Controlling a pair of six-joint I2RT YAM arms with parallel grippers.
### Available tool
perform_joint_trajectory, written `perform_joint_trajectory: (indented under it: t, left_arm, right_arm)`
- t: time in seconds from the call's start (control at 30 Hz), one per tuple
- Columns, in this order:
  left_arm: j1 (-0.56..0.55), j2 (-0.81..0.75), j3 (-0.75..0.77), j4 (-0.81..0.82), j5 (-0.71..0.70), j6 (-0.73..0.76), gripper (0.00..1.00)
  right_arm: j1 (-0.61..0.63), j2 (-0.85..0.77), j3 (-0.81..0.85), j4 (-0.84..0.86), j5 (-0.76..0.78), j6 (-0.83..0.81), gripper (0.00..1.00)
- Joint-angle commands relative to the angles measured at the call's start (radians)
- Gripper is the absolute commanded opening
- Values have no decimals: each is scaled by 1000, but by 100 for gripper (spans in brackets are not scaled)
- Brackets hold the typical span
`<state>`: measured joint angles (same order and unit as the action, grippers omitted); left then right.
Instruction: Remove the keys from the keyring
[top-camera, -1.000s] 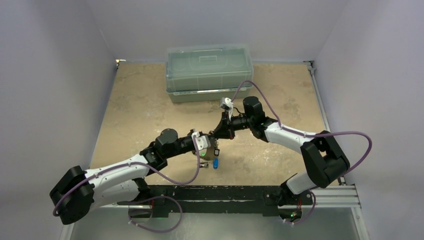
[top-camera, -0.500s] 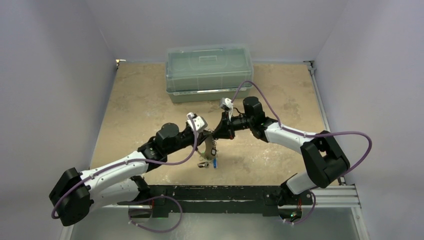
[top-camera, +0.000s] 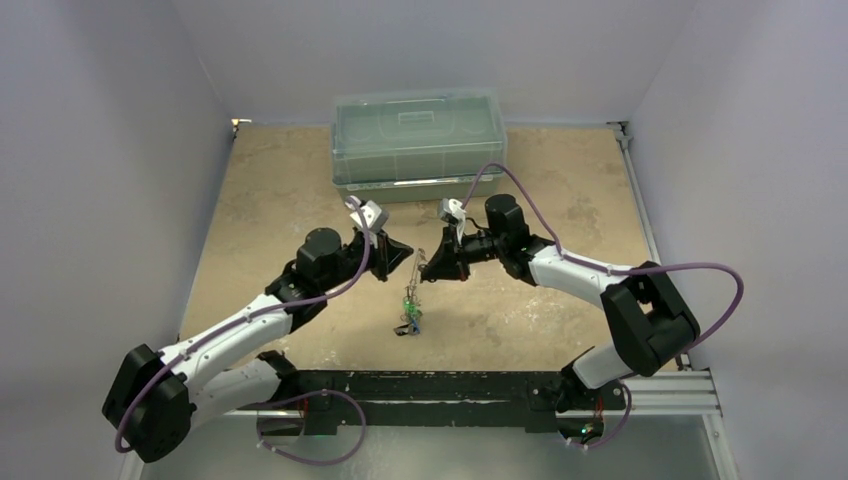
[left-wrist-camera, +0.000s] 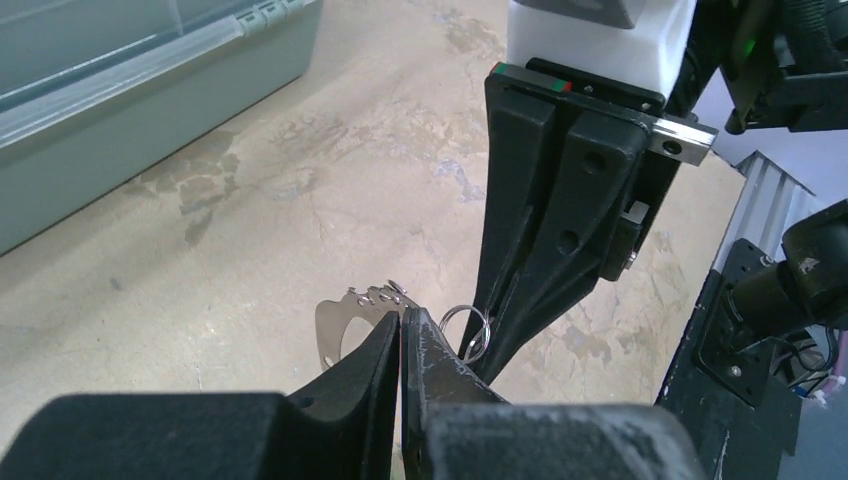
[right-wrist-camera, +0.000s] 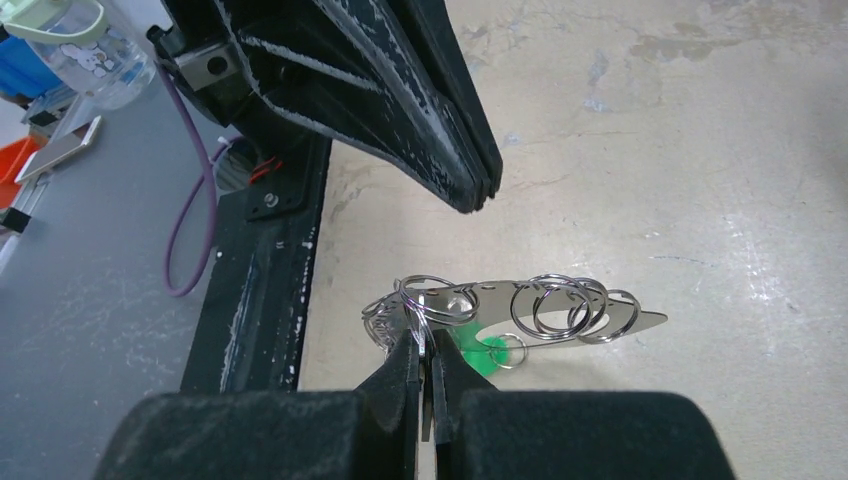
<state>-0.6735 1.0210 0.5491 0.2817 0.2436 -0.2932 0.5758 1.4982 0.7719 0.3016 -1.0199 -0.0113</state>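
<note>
Two clamped grippers: right gripper (right-wrist-camera: 422, 345) seemingly on keyring (right-wrist-camera: 480, 290), left gripper (left-wrist-camera: 403, 325) nearby.

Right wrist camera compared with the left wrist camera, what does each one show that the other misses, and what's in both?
Only the right wrist: a green key head under the keyring, and where the right gripper pinches the keyring's end. Only the left wrist: the grey lidded box behind. Both: the keyring with its small split rings, and the left gripper shut, holding nothing.
</note>
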Motion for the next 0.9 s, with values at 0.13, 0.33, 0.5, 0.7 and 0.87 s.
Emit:
perform_joint_trajectory:
  t: [0.13,0.33,0.5,0.7,0.87]
  left_arm:
    - [22,-85,-50,111,165,159,2]
    - [23,-103,-46,-16,400,506,29]
    - [23,-85,-2,-234,533,934,29]
    - [24,-19,76,-426,605,1201,29]
    - [24,1,93,-421,630,1282,28]
  right_arm:
    - [4,-38,-10,24,-40,-3,0]
    - [2,-38,-7,17,-51,-13,0]
    - [2,-44,19,-68,-74,-100,0]
    - [4,-50,55,-188,-99,-226,0]
    - [4,-52,83,-270,-113,-298,0]
